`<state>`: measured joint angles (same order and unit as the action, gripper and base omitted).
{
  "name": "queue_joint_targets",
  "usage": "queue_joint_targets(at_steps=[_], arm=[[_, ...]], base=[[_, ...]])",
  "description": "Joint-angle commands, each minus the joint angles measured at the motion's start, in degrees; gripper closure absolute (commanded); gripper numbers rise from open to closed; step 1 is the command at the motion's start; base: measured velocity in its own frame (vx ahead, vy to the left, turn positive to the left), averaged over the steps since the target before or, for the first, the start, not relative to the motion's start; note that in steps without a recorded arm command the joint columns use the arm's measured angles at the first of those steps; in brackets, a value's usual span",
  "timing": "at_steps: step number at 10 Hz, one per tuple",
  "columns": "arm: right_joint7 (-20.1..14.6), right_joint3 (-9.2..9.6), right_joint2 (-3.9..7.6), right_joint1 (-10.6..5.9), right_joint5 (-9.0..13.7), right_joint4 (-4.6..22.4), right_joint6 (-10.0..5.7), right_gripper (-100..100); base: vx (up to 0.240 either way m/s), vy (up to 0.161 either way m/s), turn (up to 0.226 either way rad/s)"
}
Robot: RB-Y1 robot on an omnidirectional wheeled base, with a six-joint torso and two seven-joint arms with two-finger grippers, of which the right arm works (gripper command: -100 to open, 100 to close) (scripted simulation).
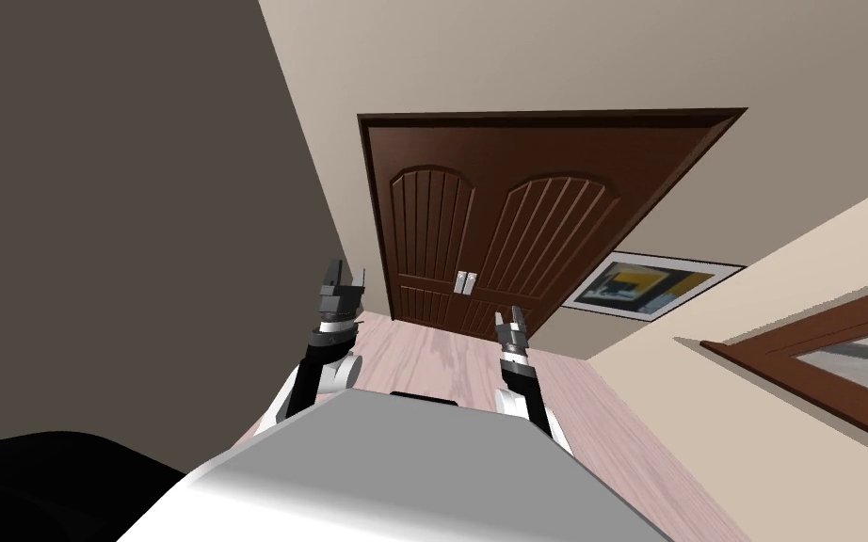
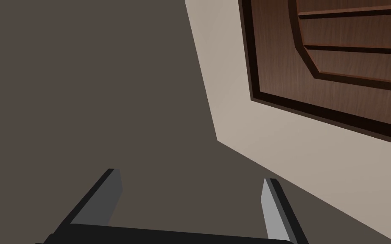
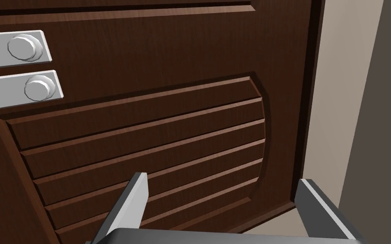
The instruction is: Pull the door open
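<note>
A dark brown double door (image 1: 507, 226) with arched slatted panels stands shut at the end of a short hallway. Two silver handle plates (image 1: 465, 282) sit side by side where the leaves meet. In the right wrist view each plate carries a round knob (image 3: 23, 46), the second knob (image 3: 40, 87) just beside it. My right gripper (image 1: 515, 320) is open, short of the door and off to the side of the knobs; its fingers (image 3: 137, 190) point at a slatted panel (image 3: 148, 140). My left gripper (image 1: 347, 275) is open in front of the empty dark grey background (image 2: 84, 84), with the door's frame corner (image 2: 258, 95) ahead.
Empty dark grey background lies to my left. A framed picture (image 1: 653, 285) hangs on the beige wall to the right of the door. A brown-framed panel (image 1: 827, 362) is on the right wall. Pale wood floor (image 1: 442, 353) leads to the door. A black area (image 1: 37, 480) lies at the lower left.
</note>
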<state>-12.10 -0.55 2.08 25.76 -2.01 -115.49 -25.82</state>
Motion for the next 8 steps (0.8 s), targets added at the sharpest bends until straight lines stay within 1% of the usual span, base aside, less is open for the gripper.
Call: queue_joint_targets(at_steps=[1, 2, 4, 6, 7, 8], arm=[[-0.6, -0.56, 0.46, -0.43, -0.6, 1.8, 0.17, -100], [-1.2, -1.02, 0.78, -0.88, -1.4, 3.4, 0.65, -100], [-2.4, -1.95, 1.34, -1.8, -3.0, 6.8, 1.62, -100], [-3.0, -2.41, 1.58, -2.26, -3.8, 8.5, 2.11, -100], [-3.6, -2.87, 1.8, -2.71, -4.6, 10.2, 2.59, -100], [-3.9, -3.1, 1.89, -2.94, -5.0, 11.0, 2.83, -100]], base=[[0.085, 0.018, 0.015], [0.126, 0.006, 0.018], [0.191, -0.019, 0.035], [0.154, -0.013, 0.015], [0.116, -0.006, 0.028], [0.129, -0.018, 0.015]])
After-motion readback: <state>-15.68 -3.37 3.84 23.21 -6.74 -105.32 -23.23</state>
